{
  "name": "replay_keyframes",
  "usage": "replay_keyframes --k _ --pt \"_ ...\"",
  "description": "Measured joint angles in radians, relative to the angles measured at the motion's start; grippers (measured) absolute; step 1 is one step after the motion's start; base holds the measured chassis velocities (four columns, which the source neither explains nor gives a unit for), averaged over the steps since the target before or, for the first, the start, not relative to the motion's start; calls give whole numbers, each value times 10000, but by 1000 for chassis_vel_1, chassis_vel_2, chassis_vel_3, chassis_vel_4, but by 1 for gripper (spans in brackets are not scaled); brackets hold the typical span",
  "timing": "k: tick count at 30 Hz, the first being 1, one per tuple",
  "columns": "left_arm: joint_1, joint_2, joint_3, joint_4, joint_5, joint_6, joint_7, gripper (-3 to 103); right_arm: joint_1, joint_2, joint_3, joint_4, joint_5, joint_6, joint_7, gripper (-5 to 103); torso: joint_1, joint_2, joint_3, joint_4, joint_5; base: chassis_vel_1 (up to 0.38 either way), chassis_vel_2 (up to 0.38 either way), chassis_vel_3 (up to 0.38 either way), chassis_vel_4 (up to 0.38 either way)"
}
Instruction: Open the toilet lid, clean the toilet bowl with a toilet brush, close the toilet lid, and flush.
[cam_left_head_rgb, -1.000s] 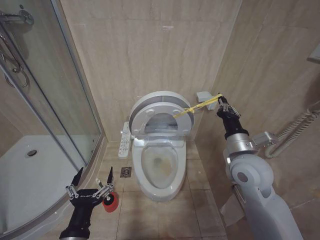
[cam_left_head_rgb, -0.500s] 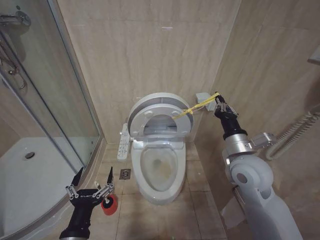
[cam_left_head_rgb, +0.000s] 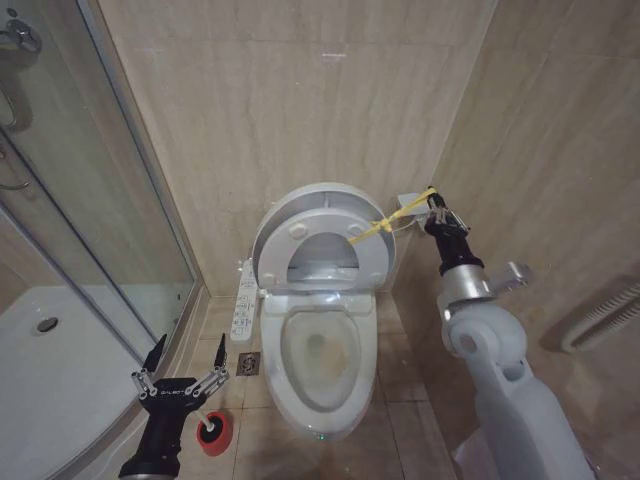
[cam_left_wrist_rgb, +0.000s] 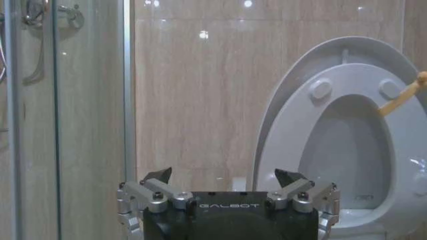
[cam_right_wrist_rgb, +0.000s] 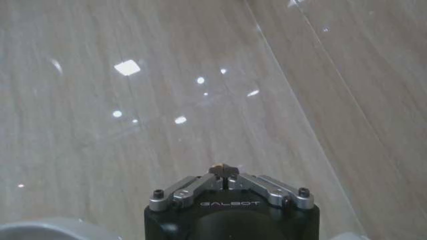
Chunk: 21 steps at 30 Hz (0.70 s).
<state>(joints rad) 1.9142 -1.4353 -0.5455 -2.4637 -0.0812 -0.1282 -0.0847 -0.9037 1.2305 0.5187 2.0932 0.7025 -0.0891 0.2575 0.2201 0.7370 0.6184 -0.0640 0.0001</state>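
Against beige tile, right pincer (cam_left_head_rgb: 434, 206) apparently pinches raised toilet lid's (cam_left_head_rgb: 322, 200) tag.

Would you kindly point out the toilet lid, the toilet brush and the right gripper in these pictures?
toilet lid (cam_left_head_rgb: 330, 193), head view, on its raised upper rim.
toilet brush (cam_left_head_rgb: 213, 431), head view, on the dark bristle head in the red holder.
right gripper (cam_left_head_rgb: 436, 210), head view, at its fingertips, shut on the yellow strap.
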Motion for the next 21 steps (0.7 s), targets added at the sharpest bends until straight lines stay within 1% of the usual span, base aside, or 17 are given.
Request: replay_keyframes --k 1,2,6,9,15,21 --pt "0 0 0 0 0 0 0 100 0 0 0 0 0 0 0 0 0 0 0 0 0 35 -68 -55 67" --pt "1 0 1 0 0 0 1 100 366 60 -51 -387 -79 -31 16 0 -1 0 0 4 0 27 -35 -45 67" --pt "1 0 0 0 0 0 0 100 988 128 -202 -953 -123 -117 112 0 3 0 1 4 -2 0 0 0 0" --pt "1 0 0 0 0 0 0 100 1394 159 -394 -1234 -96 -203 232 0 6 -1 3 -1 -2 0 0 0 0" --pt "1 0 0 0 0 0 0 100 2346 348 -1008 -1793 186 -416 672 0 7 -1 2 -1 -2 0 0 0 0" --pt "1 0 0 0 0 0 0 100 2944 456 -1391 -2415 277 -425 699 0 6 -2 3 1 -2 0 0 0 0"
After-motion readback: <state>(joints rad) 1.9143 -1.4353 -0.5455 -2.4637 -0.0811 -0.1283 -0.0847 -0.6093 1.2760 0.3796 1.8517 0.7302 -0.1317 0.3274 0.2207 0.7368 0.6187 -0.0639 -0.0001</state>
